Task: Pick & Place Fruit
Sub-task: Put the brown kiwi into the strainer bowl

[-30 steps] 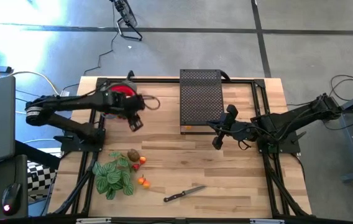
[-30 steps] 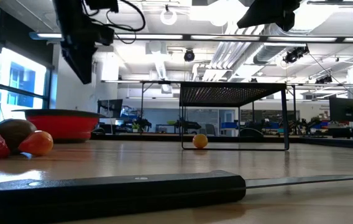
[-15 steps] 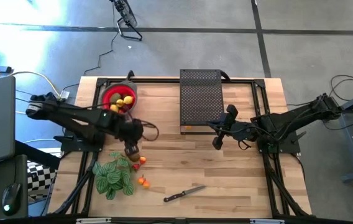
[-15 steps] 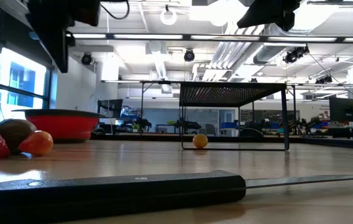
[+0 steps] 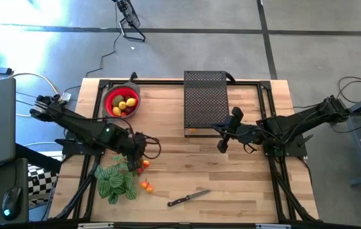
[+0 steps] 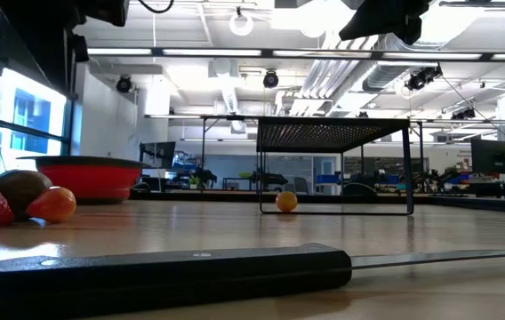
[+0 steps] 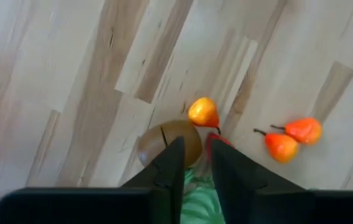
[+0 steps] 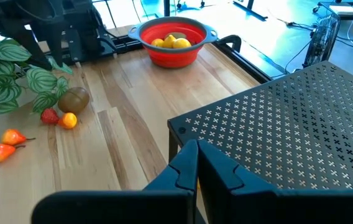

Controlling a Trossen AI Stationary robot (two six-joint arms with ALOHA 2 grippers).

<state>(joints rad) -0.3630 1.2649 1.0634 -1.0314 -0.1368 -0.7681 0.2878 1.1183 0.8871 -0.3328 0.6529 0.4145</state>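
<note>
Left gripper [image 7: 194,163] hangs right over the brown kiwi [image 7: 169,142], fingers a little apart, ready to grab. Other fruit sits in the red bowl [image 5: 110,97]. Right gripper [image 8: 196,163] waits, pinched together.

High view looks straight down on the whole surface [image 5: 231,172]. Low view sits at surface level behind the knife handle [image 6: 159,276], facing the room. Left wrist looks down, close on the kiwi [image 7: 164,140]. Right wrist looks across; shares kiwi and red bowl [image 8: 171,42].
</note>
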